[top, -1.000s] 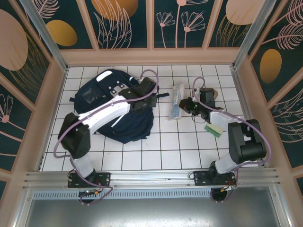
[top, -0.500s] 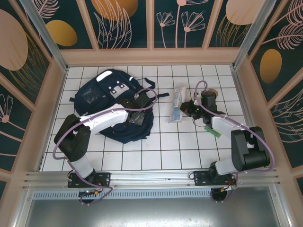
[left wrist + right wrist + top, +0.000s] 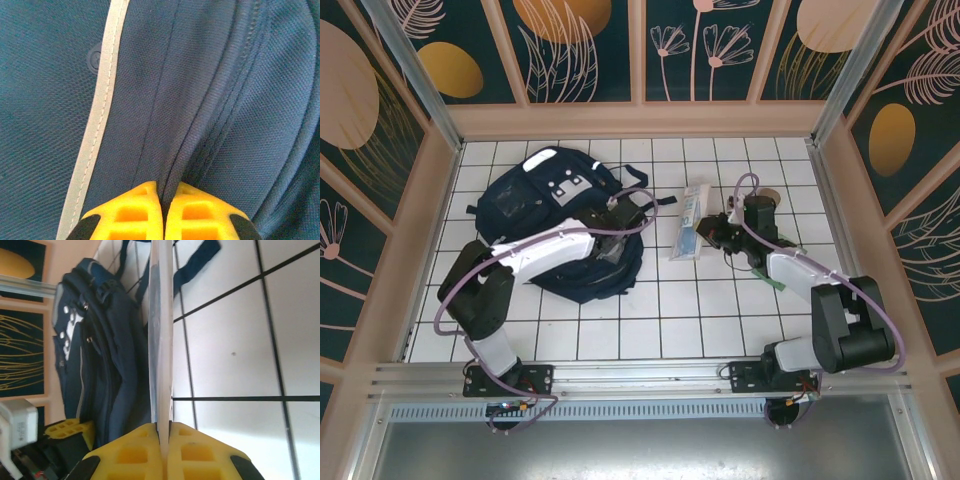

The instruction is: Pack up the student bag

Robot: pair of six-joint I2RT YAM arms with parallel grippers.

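The student bag (image 3: 545, 200), a big navy backpack with white stripes, lies on the white tiled table at the left. My left gripper (image 3: 625, 218) rests on the bag's right side. In the left wrist view it (image 3: 164, 192) is shut on a raised fold of the bag's fabric (image 3: 225, 75), beside a pale stripe (image 3: 102, 100). My right gripper (image 3: 710, 232) is shut on the edge of a flat white and blue packet (image 3: 688, 222), just right of the bag. The right wrist view has the packet (image 3: 161, 340) edge-on between the shut jaws (image 3: 164, 429), with the bag (image 3: 100, 350) behind it.
A green and white block (image 3: 773, 279) lies partly under my right arm. A small brown round thing (image 3: 770, 195) sits at the back right. A dark bag strap (image 3: 660, 201) trails towards the packet. Wooden walls close in the table on three sides.
My left gripper opened, shifted along the bag's right side and closed on a fold of fabric. My right gripper carried the packet a little left, towards the bag.
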